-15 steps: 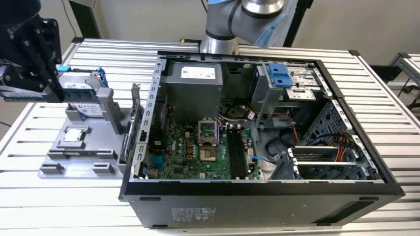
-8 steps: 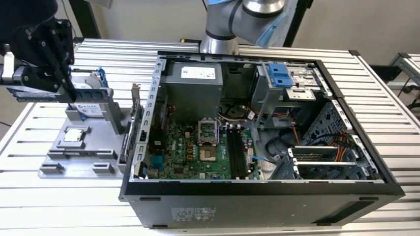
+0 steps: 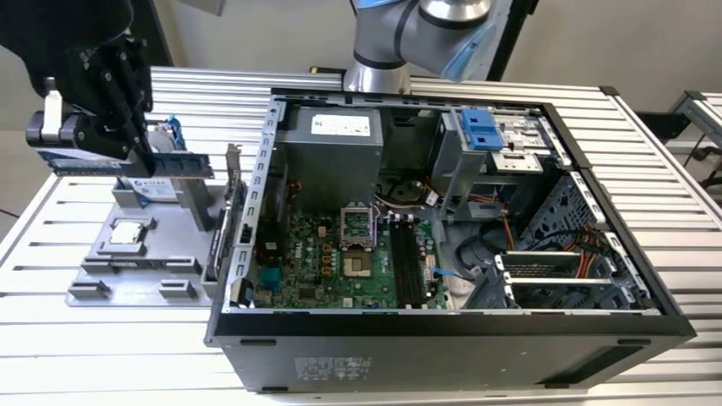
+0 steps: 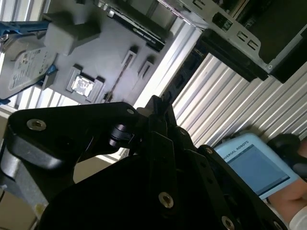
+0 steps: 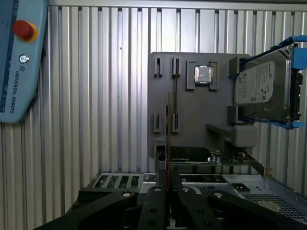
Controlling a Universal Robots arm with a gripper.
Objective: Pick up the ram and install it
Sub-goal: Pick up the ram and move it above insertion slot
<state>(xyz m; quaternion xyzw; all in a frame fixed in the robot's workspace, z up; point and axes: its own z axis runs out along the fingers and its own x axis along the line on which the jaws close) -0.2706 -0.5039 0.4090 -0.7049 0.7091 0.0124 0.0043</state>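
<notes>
The ram (image 3: pixel 68 161) is a long bluish-green stick held level above the grey holder block (image 3: pixel 124 254), at the exterior view's left. My black gripper (image 3: pixel 113 155) is shut on it near its middle. In the first wrist view the ram (image 5: pixel 168 139) shows edge-on as a thin strip running out from between the fingers (image 5: pixel 156 194), over the holder block (image 5: pixel 192 110). The open computer case (image 3: pixel 451 211) lies to the exterior view's right, with the dark memory slots (image 3: pixel 408 264) on its green motherboard.
On the holder block sit a small square silver processor (image 5: pixel 203 74) and a silver hard drive in a blue frame (image 5: pixel 261 88). A light blue teach pendant (image 5: pixel 19 57) lies on the ribbed metal table (image 3: pixel 654 169). The case wall (image 3: pixel 243 228) stands between the holder block and the motherboard.
</notes>
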